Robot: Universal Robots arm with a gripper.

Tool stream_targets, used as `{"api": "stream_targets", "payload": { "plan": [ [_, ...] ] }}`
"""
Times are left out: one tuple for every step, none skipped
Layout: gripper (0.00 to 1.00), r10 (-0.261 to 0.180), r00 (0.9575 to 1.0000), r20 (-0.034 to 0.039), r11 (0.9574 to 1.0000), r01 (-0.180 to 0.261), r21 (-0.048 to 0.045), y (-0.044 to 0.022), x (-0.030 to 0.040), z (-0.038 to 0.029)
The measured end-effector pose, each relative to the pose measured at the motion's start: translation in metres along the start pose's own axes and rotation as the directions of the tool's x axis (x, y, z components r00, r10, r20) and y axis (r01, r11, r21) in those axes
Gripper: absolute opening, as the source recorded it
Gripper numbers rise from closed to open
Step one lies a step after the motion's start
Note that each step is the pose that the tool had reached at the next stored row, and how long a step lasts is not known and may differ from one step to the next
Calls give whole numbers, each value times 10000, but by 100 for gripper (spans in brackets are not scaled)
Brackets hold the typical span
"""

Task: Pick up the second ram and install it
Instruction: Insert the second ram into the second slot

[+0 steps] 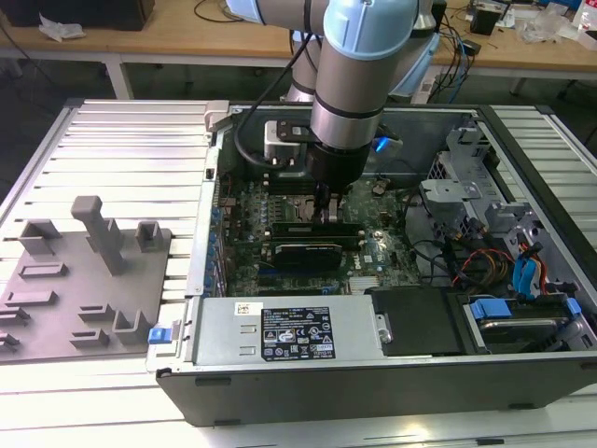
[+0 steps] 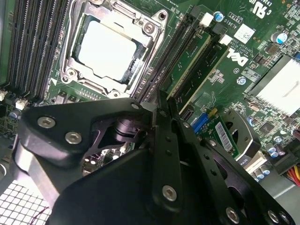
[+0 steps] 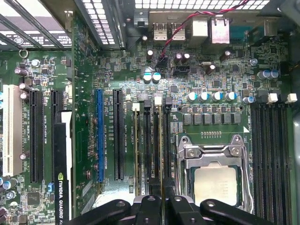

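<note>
claw [image 1: 326, 214] over mobo [image 1: 373, 247], RAM slots [image 3: 152, 145] beside CPU socket [image 3: 213, 173]

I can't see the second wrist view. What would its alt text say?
The black gripper reaches down over a green motherboard, its tip at the memory slots beside the square processor socket.

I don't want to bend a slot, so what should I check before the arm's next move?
1. Gripper lined up over the memory slots: ok, it hangs above the slots beside the processor socket.
2. Second ram seated in its slot: cannot tell, the gripper hides that spot.
3. Gripper apart from the processor socket: ok in both wrist views.
4. Gripper apart from the black graphics card: ok, empty slots lie between them.
5. Red-and-black wire away from the memory slots: ok, it runs near the rear ports.
</note>
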State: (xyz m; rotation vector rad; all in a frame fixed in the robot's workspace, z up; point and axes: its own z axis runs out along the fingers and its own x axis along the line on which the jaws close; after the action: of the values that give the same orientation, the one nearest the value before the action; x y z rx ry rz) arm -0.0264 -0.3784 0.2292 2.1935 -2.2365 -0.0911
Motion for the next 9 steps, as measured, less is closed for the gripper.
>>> {"api": "stream_targets", "payload": {
  "plan": [
    [13,-36,10000,-1,10000,36,-2,0,0,-2],
    [13,-64,10000,-3,10000,64,-3,0,-1,-3],
    [13,-95,10000,-5,10000,95,-4,0,0,-4],
    [13,-96,10000,-9,10000,96,-7,0,1,1],
    [13,-98,10000,-5,10000,98,-5,-1,1,10],
    [13,-97,10000,-4,10000,97,-5,-2,1,19],
    [13,-97,10000,-5,10000,97,-7,-3,2,29],
    [13,-97,10000,-4,10000,97,-10,-9,2,31],
    [13,-96,10000,-1,10000,96,-7,-14,1,32]
  ]
}}
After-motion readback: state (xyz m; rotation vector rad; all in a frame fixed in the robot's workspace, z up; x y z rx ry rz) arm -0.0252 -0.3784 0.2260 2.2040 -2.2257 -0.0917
